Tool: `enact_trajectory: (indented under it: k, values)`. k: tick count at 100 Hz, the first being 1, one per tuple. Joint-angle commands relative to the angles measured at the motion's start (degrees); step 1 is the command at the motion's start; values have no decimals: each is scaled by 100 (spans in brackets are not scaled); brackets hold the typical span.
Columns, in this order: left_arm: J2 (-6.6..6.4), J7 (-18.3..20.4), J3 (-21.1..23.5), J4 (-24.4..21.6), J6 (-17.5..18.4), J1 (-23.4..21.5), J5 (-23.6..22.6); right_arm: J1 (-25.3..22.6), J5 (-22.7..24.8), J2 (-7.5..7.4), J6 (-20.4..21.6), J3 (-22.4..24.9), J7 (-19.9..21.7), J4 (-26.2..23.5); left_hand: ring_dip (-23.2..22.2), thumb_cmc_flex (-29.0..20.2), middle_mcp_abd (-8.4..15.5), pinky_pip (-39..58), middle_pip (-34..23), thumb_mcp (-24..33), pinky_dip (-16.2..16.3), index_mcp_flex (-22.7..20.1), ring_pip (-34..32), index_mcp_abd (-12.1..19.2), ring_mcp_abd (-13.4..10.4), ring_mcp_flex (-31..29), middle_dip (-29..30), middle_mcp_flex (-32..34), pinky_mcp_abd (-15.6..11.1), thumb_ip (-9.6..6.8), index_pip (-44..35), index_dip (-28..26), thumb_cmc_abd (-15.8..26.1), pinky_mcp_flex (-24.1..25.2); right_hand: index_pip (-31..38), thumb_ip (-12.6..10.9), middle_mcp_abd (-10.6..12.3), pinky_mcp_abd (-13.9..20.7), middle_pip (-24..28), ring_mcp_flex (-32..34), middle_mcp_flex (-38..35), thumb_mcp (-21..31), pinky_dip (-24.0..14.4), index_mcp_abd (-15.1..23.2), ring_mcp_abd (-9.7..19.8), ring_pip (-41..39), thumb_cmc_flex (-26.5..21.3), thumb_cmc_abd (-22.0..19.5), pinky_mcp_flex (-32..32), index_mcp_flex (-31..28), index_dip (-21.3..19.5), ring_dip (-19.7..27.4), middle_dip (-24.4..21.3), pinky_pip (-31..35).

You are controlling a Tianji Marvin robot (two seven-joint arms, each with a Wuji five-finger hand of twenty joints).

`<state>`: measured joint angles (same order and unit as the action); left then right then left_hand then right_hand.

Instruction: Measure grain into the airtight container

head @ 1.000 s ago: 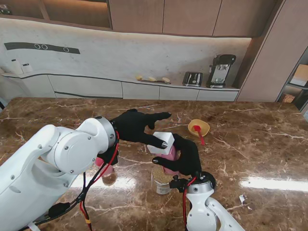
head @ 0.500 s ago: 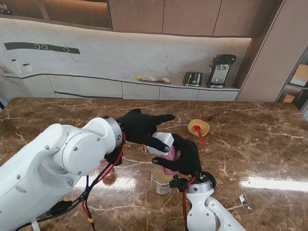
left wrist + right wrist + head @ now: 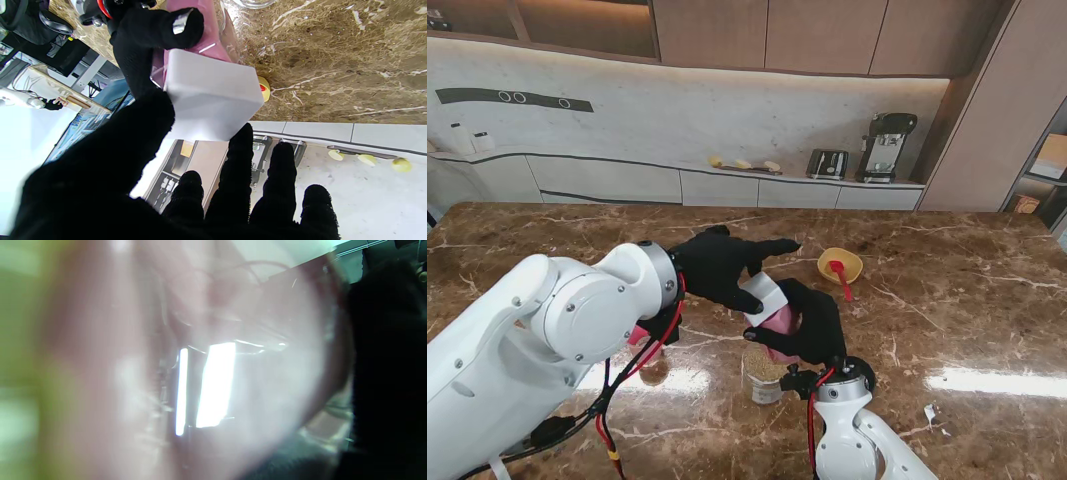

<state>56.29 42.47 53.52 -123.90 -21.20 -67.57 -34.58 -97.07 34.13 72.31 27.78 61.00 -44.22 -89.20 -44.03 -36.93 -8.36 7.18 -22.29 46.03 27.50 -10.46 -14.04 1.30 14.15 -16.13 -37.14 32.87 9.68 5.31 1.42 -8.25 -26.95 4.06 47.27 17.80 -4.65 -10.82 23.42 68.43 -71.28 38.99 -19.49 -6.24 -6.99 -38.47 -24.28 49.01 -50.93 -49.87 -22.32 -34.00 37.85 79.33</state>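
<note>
My right hand (image 3: 812,322) is shut on a pink translucent container (image 3: 779,320), held above the table at the middle. A white square lid (image 3: 765,294) sits at the container's top, and my left hand (image 3: 717,266) is open against it. The left wrist view shows the white lid (image 3: 213,100) pinched against the pink container (image 3: 203,36), with a right-hand finger (image 3: 160,30) wrapped round it. In the right wrist view the pink container (image 3: 233,366) fills the picture as a blur. A small cup of tan grain (image 3: 764,372) stands nearer to me, under the right hand.
A yellow bowl (image 3: 840,264) with a red spoon (image 3: 839,276) lies farther right on the marble table (image 3: 967,300). A glass jar (image 3: 654,372) and a pink object (image 3: 639,340) sit behind my left forearm. A counter with appliances runs along the back wall.
My left hand has shifted a little to the right with the white lid, and the lid now tilts closer onto the pink container. The right hand has stayed in place.
</note>
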Motion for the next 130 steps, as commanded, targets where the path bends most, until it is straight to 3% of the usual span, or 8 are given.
enact_trajectory:
  k: [1, 53, 67, 77, 91, 102, 113, 130]
  values:
    - [2, -25, 31, 98, 38, -20, 104, -41, -28, 14, -4, -8, 58, -41, 57, -725, 551, -253, -88, 969, -118, 268, 148, 202, -222, 129, 38, -80, -181, -180, 7, 24, 202, -9, 844, -316, 714, 263, 561, 443, -389, 2341, -28, 2135, 532, -547, -1775, -998, -64, -487, -163, -219, 194, 216]
    - [57, -310, 378, 521, 1570, -134, 1149, -68, -89, 26, 3, 12, 70, -78, 225, -2514, 1609, -194, 245, 812, -397, 263, 266, 789, -1072, 473, 909, -184, -1112, -45, -168, -982, 322, -162, 845, -316, 713, 257, 563, 449, -387, 2347, -27, 2123, 532, -550, -1775, -992, -66, -485, -164, -219, 198, 219]
    - [15, -122, 428, 448, 1355, -175, 1255, -70, -93, 28, 8, 17, 66, -80, 565, -614, 520, -580, 726, -572, -1055, 267, 599, 615, -729, 1254, 1374, -1719, -826, -87, -36, -732, 106, -198, 844, -315, 711, 260, 560, 447, -381, 2349, -26, 2131, 540, -549, -1773, -993, -66, -483, -165, -219, 197, 219]
    - [-22, 35, 428, 385, 1248, -159, 1026, -70, -89, 26, 13, 17, 69, -78, 597, -213, 254, -595, 904, -2485, -1337, 256, 680, 361, -604, 1363, 1292, -1939, -716, -251, 46, 20, 294, -185, 844, -315, 714, 260, 562, 447, -385, 2351, -26, 2137, 538, -549, -1774, -991, -66, -487, -165, -219, 198, 220]
    - [-58, 216, 416, 298, 1082, -144, 642, -74, -85, 26, 19, 27, 64, -78, 602, -131, 95, -546, 941, -3125, -1305, 263, 666, 113, -483, 1299, 1225, -1879, -598, -350, 72, 423, 440, -160, 845, -315, 709, 260, 560, 448, -381, 2351, -26, 2136, 534, -549, -1774, -994, -66, -485, -166, -219, 196, 220]
    - [-77, 314, 420, 273, 1010, -145, 483, -77, -84, 28, 24, 35, 56, -81, 580, -529, 155, -510, 807, -2961, -1267, 262, 593, 117, -466, 1097, 1160, -1483, -594, -404, 48, 428, 395, -168, 843, -315, 708, 260, 561, 448, -384, 2351, -25, 2137, 534, -549, -1777, -996, -66, -485, -165, -219, 196, 220]
    - [-66, 267, 429, 313, 1063, -179, 453, -75, -89, 29, 28, 35, 56, -78, 449, -602, 493, -413, 521, -841, -982, 271, 480, 185, -553, 871, 959, -871, -644, -212, -25, 121, -2, -134, 845, -315, 704, 260, 561, 448, -382, 2352, -25, 2130, 534, -549, -1776, -994, -66, -487, -166, -219, 197, 220]
    - [-29, 59, 422, 448, 1354, -207, 619, -68, -90, 28, 47, 27, 68, -69, 172, -1066, 1112, -275, 47, 579, -737, 271, 267, 349, -669, 626, 688, -301, -772, -114, -113, -448, -51, -129, 846, -315, 711, 260, 564, 450, -386, 2355, -25, 2139, 527, -551, -1777, -991, -66, -492, -165, -219, 200, 220]
